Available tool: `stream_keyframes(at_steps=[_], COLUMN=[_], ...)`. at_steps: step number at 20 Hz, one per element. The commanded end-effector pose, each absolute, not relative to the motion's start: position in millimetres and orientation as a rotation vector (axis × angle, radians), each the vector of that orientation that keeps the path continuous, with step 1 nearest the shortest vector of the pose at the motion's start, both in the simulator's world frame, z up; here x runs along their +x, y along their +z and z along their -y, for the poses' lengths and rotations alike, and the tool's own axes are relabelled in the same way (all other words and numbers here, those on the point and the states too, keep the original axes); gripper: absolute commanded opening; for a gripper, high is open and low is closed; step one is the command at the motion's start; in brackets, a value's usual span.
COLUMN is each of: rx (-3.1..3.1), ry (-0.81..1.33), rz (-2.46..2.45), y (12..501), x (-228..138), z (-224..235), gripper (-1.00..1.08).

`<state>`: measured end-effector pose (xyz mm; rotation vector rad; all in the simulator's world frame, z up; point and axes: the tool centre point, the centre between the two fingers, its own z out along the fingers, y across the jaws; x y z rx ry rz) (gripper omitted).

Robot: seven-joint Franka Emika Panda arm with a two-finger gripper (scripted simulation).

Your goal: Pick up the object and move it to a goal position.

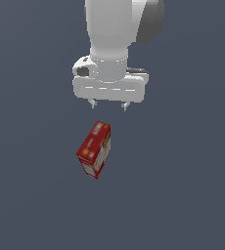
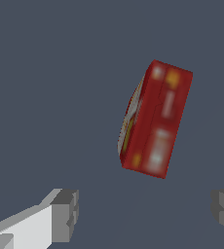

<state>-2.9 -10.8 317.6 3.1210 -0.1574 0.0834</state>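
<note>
Box [image 1: 95,149] red cardboard, rectangular, tilted | jaws apart, empty, above

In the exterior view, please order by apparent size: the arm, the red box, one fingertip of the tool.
1. Arm, largest.
2. Red box.
3. Fingertip, smallest.
The tool hangs open above the box; camera distance may distort sizes.

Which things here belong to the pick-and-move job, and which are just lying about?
Part of the job:
- red box, lying apart from the arm, not held
- gripper, open, nothing between its fingers

Just lying about:
- nothing else shows; only the plain grey surface under the box
</note>
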Motion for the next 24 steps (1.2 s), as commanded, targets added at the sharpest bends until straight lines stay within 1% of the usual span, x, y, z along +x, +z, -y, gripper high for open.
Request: stream_keyframes(at_steps=[1, 6, 11, 17, 24], rx=[3.121, 3.111, 3.096, 3.086, 3.085], ry=[0.065, 0.034, 0.013, 0.001, 0.000], rz=[0.252, 0.418, 0.528, 0.591, 0.590], y=[303, 275, 255, 243, 237], x=[10, 32, 45, 51, 51], z=[22, 43, 58, 66, 66], gripper=[1.00, 1.00, 1.00, 1.00, 1.00])
